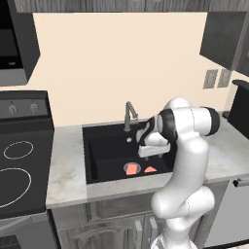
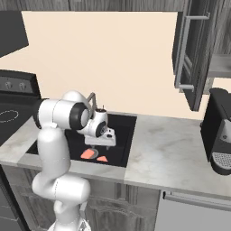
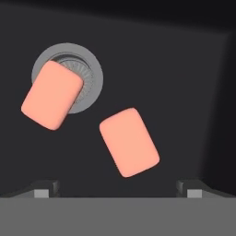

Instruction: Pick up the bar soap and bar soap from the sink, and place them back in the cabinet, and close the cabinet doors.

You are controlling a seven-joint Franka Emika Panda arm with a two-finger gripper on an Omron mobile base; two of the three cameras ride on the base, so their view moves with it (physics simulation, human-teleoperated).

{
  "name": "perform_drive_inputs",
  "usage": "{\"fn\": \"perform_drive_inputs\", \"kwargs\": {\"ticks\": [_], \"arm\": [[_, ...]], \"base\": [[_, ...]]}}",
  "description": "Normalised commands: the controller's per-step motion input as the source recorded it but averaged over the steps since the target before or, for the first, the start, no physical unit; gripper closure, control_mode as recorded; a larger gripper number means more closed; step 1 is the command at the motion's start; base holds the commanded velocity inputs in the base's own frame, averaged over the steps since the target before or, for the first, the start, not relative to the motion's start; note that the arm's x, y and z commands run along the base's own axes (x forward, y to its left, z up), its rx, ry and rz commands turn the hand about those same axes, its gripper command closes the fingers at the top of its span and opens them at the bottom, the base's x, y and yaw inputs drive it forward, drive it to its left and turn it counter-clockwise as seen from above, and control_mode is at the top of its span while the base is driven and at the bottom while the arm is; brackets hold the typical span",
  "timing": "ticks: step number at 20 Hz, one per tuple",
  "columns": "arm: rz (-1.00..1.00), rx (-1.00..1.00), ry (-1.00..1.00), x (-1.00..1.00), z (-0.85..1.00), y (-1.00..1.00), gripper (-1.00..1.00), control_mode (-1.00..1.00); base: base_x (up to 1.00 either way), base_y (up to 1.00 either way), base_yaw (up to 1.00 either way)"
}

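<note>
Inside sink [image 3: 184, 69]: two bar soaps [image 3: 129, 142] [image 3: 51, 95].

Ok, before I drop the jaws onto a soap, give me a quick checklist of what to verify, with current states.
1. Both soaps in the sink: ok, one overlapping the drain, the other on the bare floor.
2. Soaps apart from each other: ok.
3. Gripper open: ok, jaws spread wide.
4. Gripper holding nothing: ok.
5. Gripper centred over the nearer soap: ok, roughly.
6. Cabinet door open for the drop-off: ok.
</note>
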Motion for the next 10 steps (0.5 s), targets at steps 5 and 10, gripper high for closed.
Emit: {"fn": "perform_drive_inputs", "kwargs": {"ticks": [5, 10], "arm": [[0.01, 0.0, 0.0, 0.05, -0.16, 0.0, -1.0, -1.0], [0.01, 0.0, 0.0, 0.02, -0.16, 0.0, -1.0, -1.0]], "base": [[0.0, 0.0, 0.0], [0.0, 0.0, 0.0]]}}
